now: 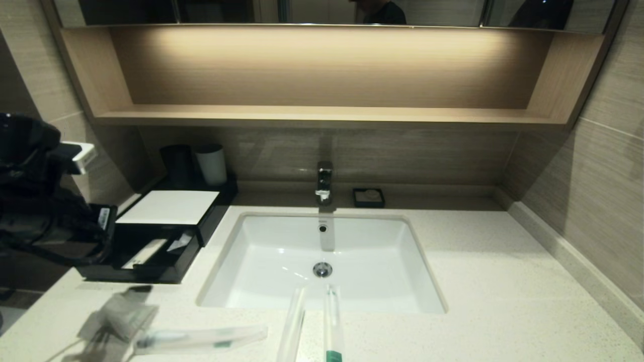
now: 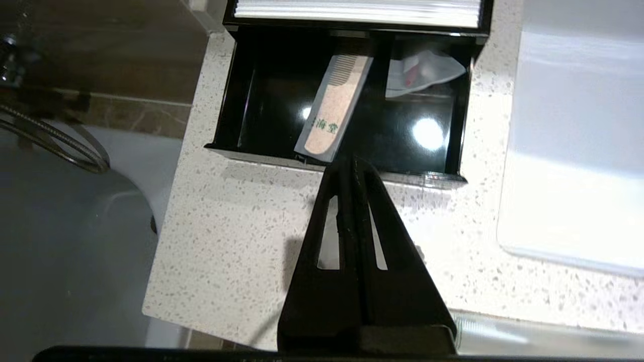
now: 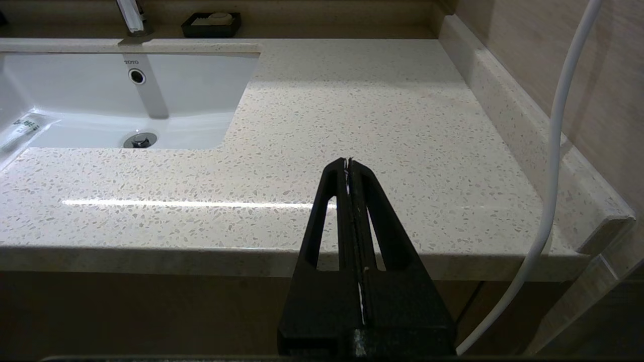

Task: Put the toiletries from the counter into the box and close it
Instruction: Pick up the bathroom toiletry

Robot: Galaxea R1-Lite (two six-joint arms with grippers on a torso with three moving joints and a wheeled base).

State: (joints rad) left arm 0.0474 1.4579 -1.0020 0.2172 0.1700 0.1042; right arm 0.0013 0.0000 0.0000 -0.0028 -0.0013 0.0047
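While the drawer stands pulled out, notes run big to small: counter (image 1: 503, 281), pale speckled stone w/ white sink (image 1: 261, 251) set in it; box (image 1: 168, 207) at far left beside the sink, low black w/ flat white top, black cup (image 1: 177, 163) and white cup (image 1: 212, 164) behind it; its drawer (image 2: 347, 108) open toward the front edge, already holding a sleeved comb (image 2: 334, 108) lying aslant and a small translucent sachet (image 2: 421, 70) in the next compartment.

Still on the counter: three long clear sleeves; one (image 1: 201, 338) lying crosswise front-left, two (image 1: 293, 327) (image 1: 333, 327) side by side at the sink's front lip, far ends overhanging the basin; a soft crumpled pouch (image 1: 126, 314) near front-left.

Handling, my est.: sleeves light, slick film over a stiff slim core, prob. slide under a pinch; best taken mid-length across the narrow width; the overhanging pair could tip into the sink if nudged. Pouch limp; pinch anywhere on its bulk.

Left gripper (image 2: 353, 163) hovers just front of the drawer, jaws pressed together, holding nothing; right gripper (image 3: 348, 163) parked off the counter's front-right edge, jaws likewise together, empty.
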